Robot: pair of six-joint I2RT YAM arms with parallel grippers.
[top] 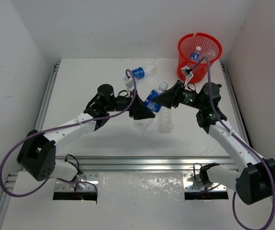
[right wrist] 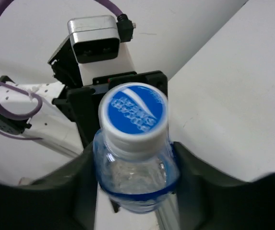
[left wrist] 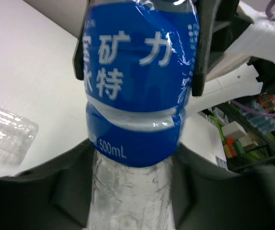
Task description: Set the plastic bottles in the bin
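bottle in hand: the blue-label bottle [top: 152, 100] is up off the bench [top: 89, 76], tilted, with its cap end pointing away from the left gripper [left wrist: 132, 191]

left gripper: clamped on the clear lower body, just under the label, so it's carrying the bottle

right gripper [right wrist: 133, 165]: jaws sit either side of the shoulder, right below the cap; honestly can't tell if they're squeezing or just framing it

step: looks to me like a mid-air handover, left to right

bin [top: 210, 47]: out past the right gripper, well apart from it, with one bottle [top: 195, 53] already inside

leftovers: another blue one [top: 141, 72] lies beyond the left gripper, and one clear bottle lies on the bench just under both grippers

next move: my guess is that right needs a solid pinch before left lets go, or the bottle drops. Then it's a swing over the rim and a release above the opening
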